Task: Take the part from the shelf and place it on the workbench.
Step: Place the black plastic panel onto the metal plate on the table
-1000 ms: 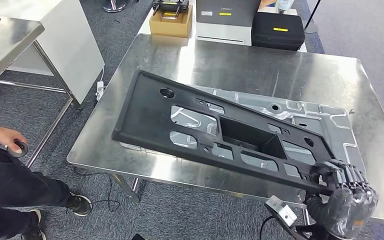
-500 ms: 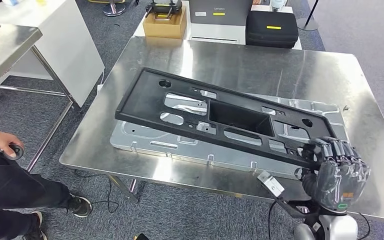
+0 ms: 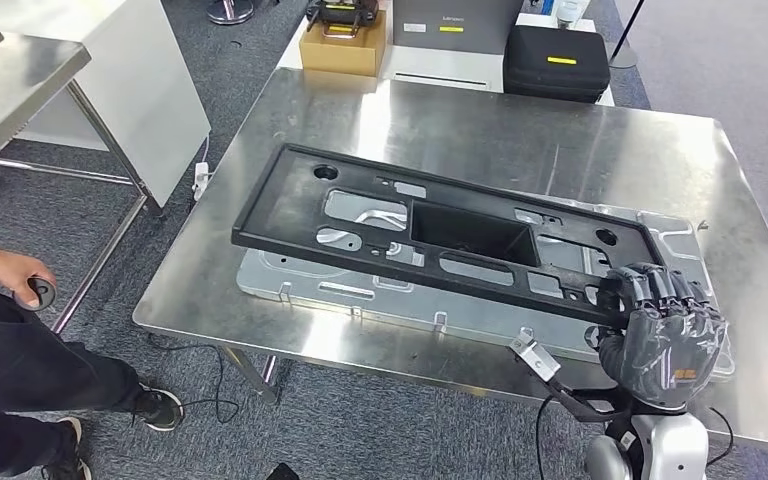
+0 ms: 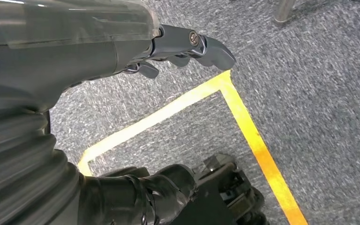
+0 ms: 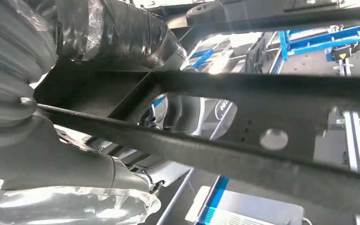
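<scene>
Right hand (image 3: 660, 335), lower right of the head view, fingers wrapped over the near right end of the long black part (image 3: 440, 235), which lies slantwise above a silver stamped panel (image 3: 380, 295) on the steel table (image 3: 520, 130); whether part touches panel, cannot tell. Beyond the table, top of frame: cardboard box (image 3: 341, 48), black case (image 3: 557, 62); a person's hand (image 3: 20, 275) at left edge holds a small dark ring. Right wrist view adds the part's (image 5: 243, 126) underside pressed against the palm; left wrist view gives the left hand (image 4: 122, 51) over grey carpet with yellow tape (image 4: 243, 122), fingers loosely apart, nothing in them
</scene>
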Motion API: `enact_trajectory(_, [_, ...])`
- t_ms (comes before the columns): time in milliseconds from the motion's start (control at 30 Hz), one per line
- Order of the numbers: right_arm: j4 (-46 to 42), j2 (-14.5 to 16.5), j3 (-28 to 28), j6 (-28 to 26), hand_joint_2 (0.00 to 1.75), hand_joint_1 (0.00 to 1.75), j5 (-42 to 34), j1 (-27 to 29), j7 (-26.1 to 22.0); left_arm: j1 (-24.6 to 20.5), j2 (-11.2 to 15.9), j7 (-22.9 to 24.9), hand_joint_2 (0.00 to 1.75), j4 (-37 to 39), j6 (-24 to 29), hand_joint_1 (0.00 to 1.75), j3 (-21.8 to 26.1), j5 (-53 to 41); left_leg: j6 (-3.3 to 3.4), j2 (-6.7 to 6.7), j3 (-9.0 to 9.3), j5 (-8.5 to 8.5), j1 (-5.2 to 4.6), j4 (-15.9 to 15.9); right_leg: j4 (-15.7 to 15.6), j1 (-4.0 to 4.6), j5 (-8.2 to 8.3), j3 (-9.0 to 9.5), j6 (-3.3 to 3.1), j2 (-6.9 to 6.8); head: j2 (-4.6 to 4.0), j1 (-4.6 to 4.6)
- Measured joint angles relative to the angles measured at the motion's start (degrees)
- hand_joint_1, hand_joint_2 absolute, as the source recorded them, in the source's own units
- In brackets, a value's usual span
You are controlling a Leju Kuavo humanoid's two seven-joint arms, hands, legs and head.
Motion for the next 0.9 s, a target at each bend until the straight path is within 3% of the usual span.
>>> enact_trajectory(67, [0.7,-0.8,0.6,0.0,1.75,1.75,0.7,-1.0,1.5,-0.1,0.0,0.0,1.75,0.0,-0.3,0.0,0.0,-0.3,-0.52,-0.05,-0.24,-0.32,-0.19,0.5,-6.1,0.18,2.0,2.74,-0.36,0.03,0.0,-0.02])
enact_trajectory(133, [1.6,-1.7,1.4,0.3,1.75,1.75,1.8,-2.4,3.8,-0.2,-0.1,0.1,1.75,0.0,-0.5,0.0,0.0,-0.8,-1.09,-0.02,-0.56,-0.37,-0.39,0.7,-7.3,0.52,1.85,3.09,-0.91,0.15,0.0,-0.05])
enact_trajectory(233, [3.6,-3.0,2.9,2.3,1.75,1.75,4.7,-5.4,7.9,-0.4,-0.1,0.4,1.75,0.0,-1.0,0.0,0.0,-1.9,-1.95,0.03,-0.98,-1.18,-0.29,1.7,-7.6,0.21,2.2,3.06,-2.05,0.25,0.0,-0.08])
enact_trajectory(300, [5.6,-3.7,4.1,4.3,1.75,1.75,7.4,-8.4,10.3,-0.6,-0.1,0.5,1.75,0.0,-1.6,0.0,0.0,-2.8,-2.44,0.05,-3.41,-4.18,-0.16,6.9,-7.8,0.1,2.39,3.08,-2.67,0.19,0.0,-0.12])
enact_trajectory(367, [8.3,-4.4,5.4,6.4,1.75,1.75,9.5,-11.4,12.9,-0.9,-0.1,0.6,1.75,0.0,-2.5,0.0,0.0,-3.6,-2.73,0.05,-7.37,-7.56,-0.09,14.9,-7.8,0.22,2.43,2.98,-2.85,0.14,0.0,-0.15])
enact_trajectory(400, [9.8,-4.8,5.9,7.3,1.75,1.75,10.0,-12.9,14.1,-0.9,-0.1,0.6,1.75,0.0,-3.0,0.0,0.0,-3.9,-2.77,0.06,-8.71,-8.0,-0.07,17.4,-7.8,0.27,2.44,2.97,-2.86,0.11,0.0,-0.15])
enact_trajectory(433, [11.4,-5.3,6.4,7.8,1.75,1.75,10.2,-14.3,15.2,-1.0,-0.1,0.6,1.75,0.0,-3.5,0.0,0.0,-4.2,-2.73,0.06,-8.97,-7.25,-0.07,17.6,-7.8,0.3,2.44,3.0,-2.86,0.08,0.0,-0.15])
enact_trajectory(467, [12.9,-5.7,6.8,8.2,1.75,1.75,10.3,-15.7,16.0,-1.1,-0.1,0.5,1.75,0.0,-4.0,0.0,0.0,-4.5,-2.6,0.06,-8.06,-5.42,-0.06,15.4,-7.7,0.32,2.43,3.06,-2.84,0.06,0.0,-0.15])
enact_trajectory(533, [15.4,-6.5,7.4,8.6,1.75,1.74,10.3,-18.3,17.2,-1.3,-0.1,0.4,1.75,0.0,-4.7,0.0,0.0,-5.2,-2.07,0.06,-4.41,-1.15,-0.12,7.3,-7.6,0.41,2.36,3.14,-2.68,0.07,0.0,-0.14])
enact_trajectory(567, [16.6,-6.8,7.6,8.8,1.75,1.73,10.3,-19.6,17.6,-1.4,-0.1,0.4,1.75,0.0,-5.0,0.0,0.0,-5.5,-1.82,0.04,-2.91,0.09,-0.21,3.9,-7.5,0.51,2.36,3.04,-2.47,0.09,0.0,-0.14])
enact_trajectory(633, [18.8,-7.3,8.0,9.2,1.75,1.72,10.3,-21.7,18.2,-1.6,-0.1,0.4,1.75,0.0,-5.7,0.0,0.0,-6.0,-1.45,0.01,-1.92,0.52,-0.4,1.2,-7.5,0.68,2.48,2.72,-1.91,0.13,0.0,-0.13])
enact_trajectory(700, [20.6,-7.5,8.4,9.7,1.75,1.74,10.3,-23.4,18.9,-1.7,-0.1,0.5,0.87,0.0,-6.1,0.0,0.0,-6.2,-0.95,0.02,-1.89,0.8,-0.35,0.7,-7.5,0.59,2.51,2.55,-1.25,0.11,0.0,-0.14])
enact_trajectory(767, [21.9,-7.6,8.9,10.4,1.75,1.74,10.4,-24.6,19.6,-1.9,-0.2,0.9,0.0,0.0,-6.2,0.0,0.0,-6.3,-0.22,0.05,-1.67,1.23,-0.14,0.1,-5.6,0.46,1.13,1.67,-0.69,0.06,0.0,-0.09])
enact_trajectory(867, [24.1,-7.7,10.1,12.8,1.75,1.74,10.5,-26.5,21.8,-2.2,-0.3,2.3,0.0,0.0,-6.1,0.0,0.0,-6.6,0.24,0.07,-1.59,1.38,-0.08,-0.2,4.5,0.37,-3.66,-3.18,-0.08,0.04,0.0,-0.05])
enact_trajectory(900, [25.0,-8.0,10.9,13.8,1.75,1.74,10.5,-27.1,23.1,-2.2,-0.4,2.6,0.0,0.0,-6.0,0.0,0.0,-6.9,0.28,0.06,-1.59,1.33,-0.08,-0.1,7.3,0.33,-4.3,-4.61,0.06,0.04,0.0,-0.04])
